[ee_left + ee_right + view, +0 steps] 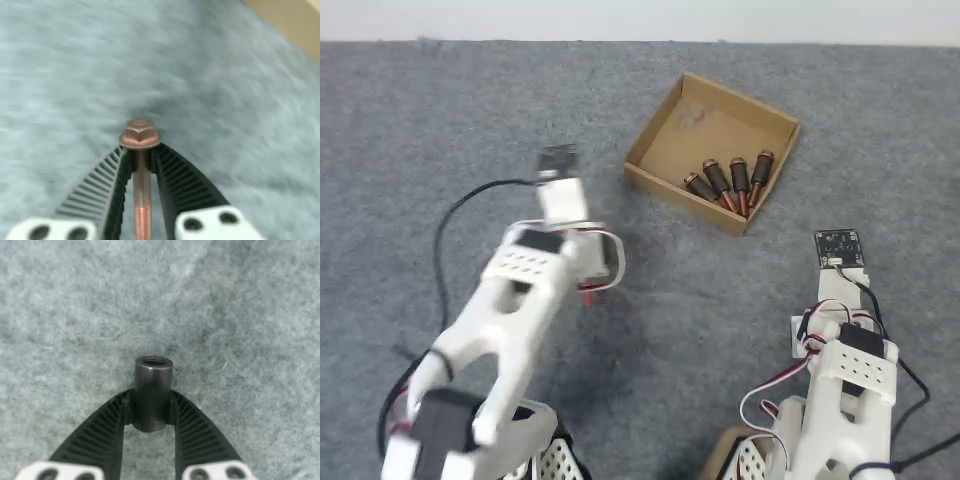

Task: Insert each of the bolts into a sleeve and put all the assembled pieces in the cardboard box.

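Left claw point(141, 154) around bolt shank point(142, 176)

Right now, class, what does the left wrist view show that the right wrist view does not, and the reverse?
Left wrist view: the left gripper clamps a copper hex-head bolt by its shank. Right wrist view: the right gripper clamps a dark sleeve, its open bore visible. Shared: the grey felt surface beneath, and each gripper shut on one part.

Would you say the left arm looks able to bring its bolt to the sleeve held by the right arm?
Probably yes: only carpet lies between the arms, and the sleeve sticks out, bore open, past the right tool.
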